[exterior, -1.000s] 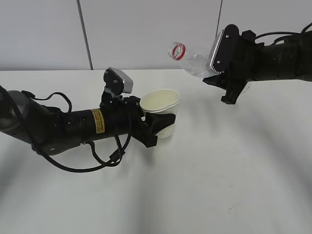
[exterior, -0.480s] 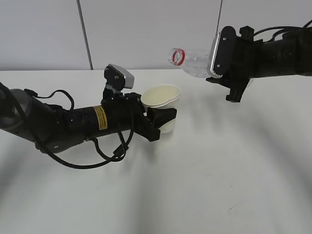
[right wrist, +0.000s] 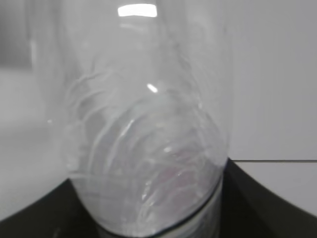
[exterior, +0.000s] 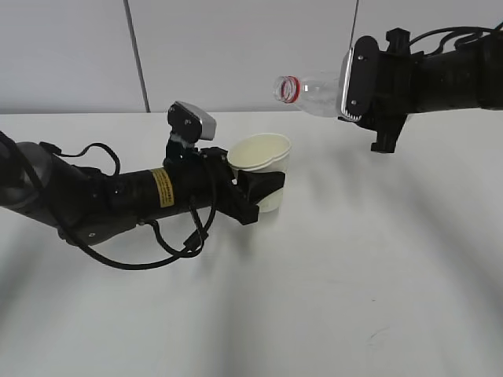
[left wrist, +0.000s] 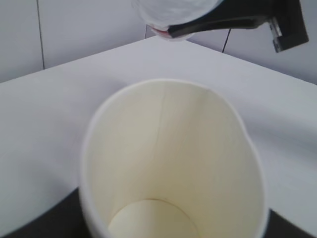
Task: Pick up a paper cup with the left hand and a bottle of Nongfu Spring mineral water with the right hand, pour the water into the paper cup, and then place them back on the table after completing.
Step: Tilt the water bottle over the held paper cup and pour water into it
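1. White worktop (exterior: pixel 330 298), matte; pale grey panelled wall behind w/ dark vertical seams.
2. Left hand (exterior: pixel 263 187): black arm w/ yellow label, lying low across worktop from left; fingers clasped round lower part of cup (exterior: pixel 261 177).
3. Cup: pale cream paper, upright, mouth open upward, rim pressed slightly out of round. Wrist view shows cup (left wrist: pixel 171 163) interior w/ side seam and round bottom; no liquid discernible inside.
4. Right hand (exterior: pixel 346 90): black arm entering from upper right, raised above worktop; fingers clamped on body of bottle (exterior: pixel 310 86).
5. Bottle: clear plastic, lying approx. horizontal in air, neck pointing left; red ring at open mouth. Mouth sits above and slightly right of cup rim, apart from it.
6. Right wrist view: ribbed clear bottle (right wrist: pixel 146 148) wall fills frame; water level cannot be told.
7. Left wrist view: bottle (left wrist: pixel 171 12) mouth at top edge, above cup.
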Tool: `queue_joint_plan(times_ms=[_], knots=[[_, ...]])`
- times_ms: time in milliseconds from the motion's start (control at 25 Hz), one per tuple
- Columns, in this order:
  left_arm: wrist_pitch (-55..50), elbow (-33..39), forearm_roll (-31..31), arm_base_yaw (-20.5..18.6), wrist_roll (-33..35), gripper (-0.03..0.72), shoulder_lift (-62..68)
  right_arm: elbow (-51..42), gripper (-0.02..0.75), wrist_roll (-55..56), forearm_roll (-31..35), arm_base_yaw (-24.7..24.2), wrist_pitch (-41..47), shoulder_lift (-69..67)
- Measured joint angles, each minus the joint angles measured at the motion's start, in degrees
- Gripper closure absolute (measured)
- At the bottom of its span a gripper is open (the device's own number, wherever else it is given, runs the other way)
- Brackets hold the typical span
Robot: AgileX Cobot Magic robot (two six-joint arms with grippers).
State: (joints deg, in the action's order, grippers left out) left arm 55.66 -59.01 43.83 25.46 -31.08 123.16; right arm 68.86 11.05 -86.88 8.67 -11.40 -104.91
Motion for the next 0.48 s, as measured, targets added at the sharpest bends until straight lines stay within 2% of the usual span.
queue_joint_plan(times_ms=[480], knots=[[0.1,-1.1,0.0,0.0,-0.8,0.319,0.0,0.4,0.326,0.0,-4.5,0.2,1.3,0.0]])
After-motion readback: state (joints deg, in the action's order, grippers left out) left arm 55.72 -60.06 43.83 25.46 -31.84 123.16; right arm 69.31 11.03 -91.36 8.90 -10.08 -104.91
